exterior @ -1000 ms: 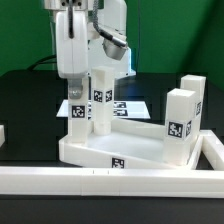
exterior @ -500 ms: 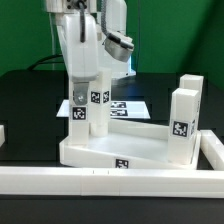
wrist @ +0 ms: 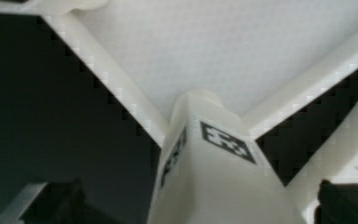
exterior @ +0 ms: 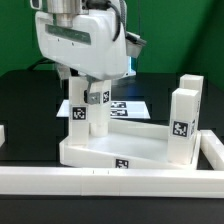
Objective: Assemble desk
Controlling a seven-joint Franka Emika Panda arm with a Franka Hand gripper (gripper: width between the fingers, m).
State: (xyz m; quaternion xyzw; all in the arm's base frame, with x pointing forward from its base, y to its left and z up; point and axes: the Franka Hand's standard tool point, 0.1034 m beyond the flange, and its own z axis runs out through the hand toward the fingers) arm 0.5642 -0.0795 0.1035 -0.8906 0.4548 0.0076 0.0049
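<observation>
Surface: black table (exterior: 25,95) in front of a green backdrop; a long white border rail (exterior: 110,181) runs across the 6 o'clock edge of the exterior view.
Marker board: flat white sheet of tags (exterior: 128,108) lying on the table behind the desk, toward 12 o'clock.
Desk slab: large white slab (exterior: 125,146) with raised rim, lying flat just behind the rail, a tag on its front edge.
Fitted legs: two square white legs stand upright on the slab at 3 o'clock, a nearer one (exterior: 180,122) and a farther one (exterior: 194,98), each tagged.
Leg at the arm: a third leg (exterior: 97,112) stands upright at the slab's 9 o'clock corner, directly under the arm; another tagged white post (exterior: 78,112) stands apart behind it.
Wrist view: the tagged leg (wrist: 220,160) rises from the white slab surface (wrist: 211,50), centred between the dark fingertips (wrist: 48,203).
Arm pose: wrist vertical, gripper (exterior: 92,85) pointing straight down, its white housing filling the 12 o'clock area.
Tool state: the jaws are open and stand clear of the leg.
</observation>
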